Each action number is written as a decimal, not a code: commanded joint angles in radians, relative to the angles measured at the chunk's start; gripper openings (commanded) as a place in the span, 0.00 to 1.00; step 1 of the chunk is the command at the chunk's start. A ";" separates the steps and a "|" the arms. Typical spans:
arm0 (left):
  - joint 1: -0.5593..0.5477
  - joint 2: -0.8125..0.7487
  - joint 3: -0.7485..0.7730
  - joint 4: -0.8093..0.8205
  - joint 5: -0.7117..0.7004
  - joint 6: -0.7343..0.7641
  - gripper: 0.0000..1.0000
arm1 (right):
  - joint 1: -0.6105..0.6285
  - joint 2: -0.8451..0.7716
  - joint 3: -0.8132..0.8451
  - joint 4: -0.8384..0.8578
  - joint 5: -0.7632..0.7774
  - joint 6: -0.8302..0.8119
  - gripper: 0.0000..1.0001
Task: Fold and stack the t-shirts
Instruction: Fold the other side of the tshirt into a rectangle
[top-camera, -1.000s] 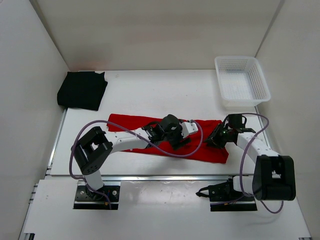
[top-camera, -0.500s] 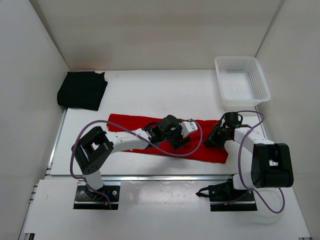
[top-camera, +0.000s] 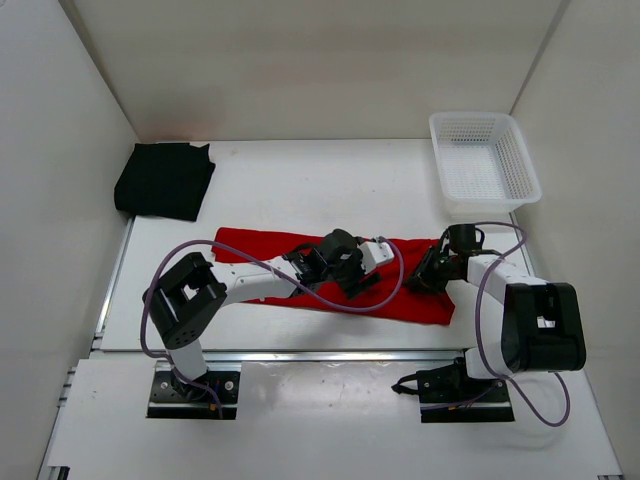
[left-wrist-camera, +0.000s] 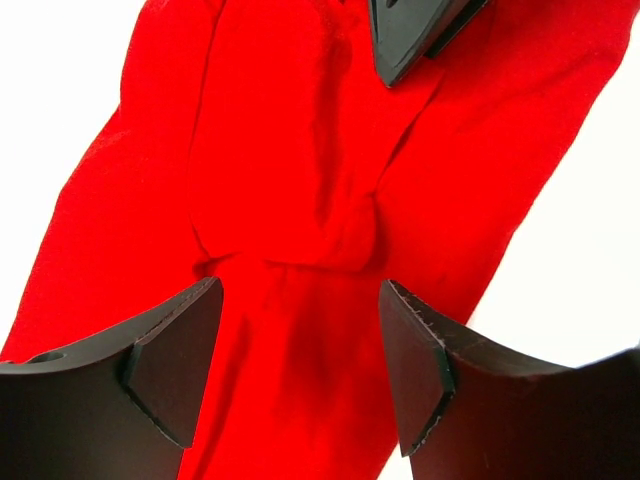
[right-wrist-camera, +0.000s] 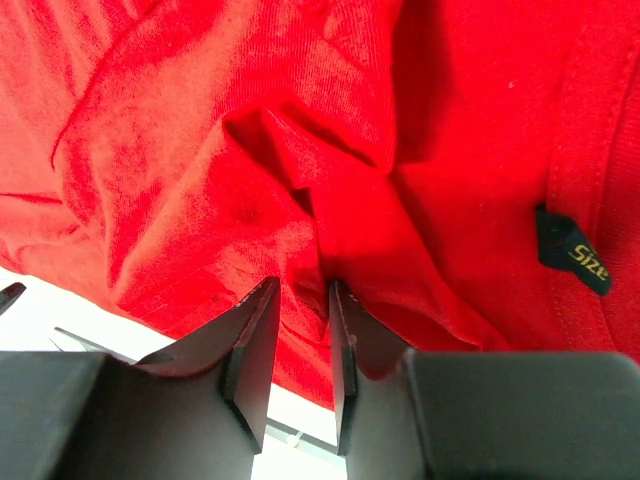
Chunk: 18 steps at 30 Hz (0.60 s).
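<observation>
Right jaws pinch red t-shirt

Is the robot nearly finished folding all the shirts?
Not yet. Done: the black t-shirt lies folded in the far left corner of the table. In hand: the red t-shirt lies in a long rumpled strip across the middle. The right hand pinches a fold at its right end, and the left hand hovers open over it. Left: finish folding the red one and stack the shirts. No other shirt is in view.
</observation>
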 joint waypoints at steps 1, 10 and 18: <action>0.007 -0.027 -0.009 0.016 -0.007 0.001 0.74 | 0.003 -0.015 -0.018 0.015 -0.021 0.007 0.23; 0.005 -0.028 -0.016 0.018 -0.007 0.000 0.75 | -0.019 0.021 -0.070 0.072 -0.089 0.028 0.01; 0.013 -0.034 -0.024 0.013 -0.013 0.009 0.75 | -0.089 -0.121 -0.021 -0.014 -0.092 0.034 0.00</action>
